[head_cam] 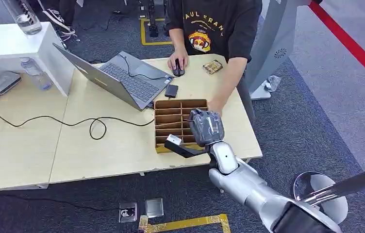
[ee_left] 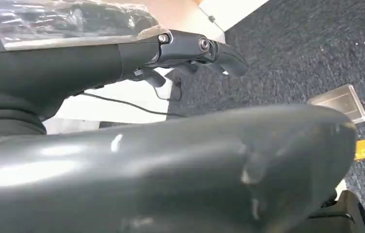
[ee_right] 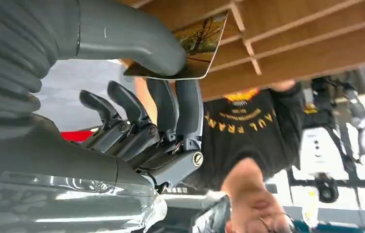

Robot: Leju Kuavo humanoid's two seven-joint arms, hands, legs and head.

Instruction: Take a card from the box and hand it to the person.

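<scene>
The right robot hand (head_cam: pixel 206 127) hangs over the near right part of the box (head_cam: pixel 179 124), its silver arm rising from the lower right of the head view and bending at the wrist so the grey ribbed back of the hand faces up. In the right wrist view the right robot hand (ee_right: pixel 137 97) pinches a card (ee_right: pixel 190 48) between its thick grey thumb (ee_right: pixel 137 36) and two dark fingers (ee_right: pixel 183 104); the other fingers are curled loosely beside them, clear of the card. The card has a picture of a tree on a yellow-orange ground, and it is held just clear of the box's wooden dividers.

The left robot hand (ee_left: pixel 190 51) shows in the left wrist view low beside the table, over dark carpet, with its dark fingers spread open and nothing seen between them.

The box is a flat brown tray split by thin partitions into two columns of narrow compartments. It lies on the table (head_cam: pixel 117 141) near its right front edge. From the head view I cannot tell what the compartments hold.

A person (head_cam: pixel 214 24) in a black printed shirt stands at the far side of the table. One of the person's hands rests at the far right corner of the box, and the other is on a mouse (head_cam: pixel 177 68). An open laptop (head_cam: pixel 117 77) sits left of the mouse, with a small dark object (head_cam: pixel 171 91) between it and the box. A black cable (head_cam: pixel 74 121) loops across the table to the left of the box.
</scene>
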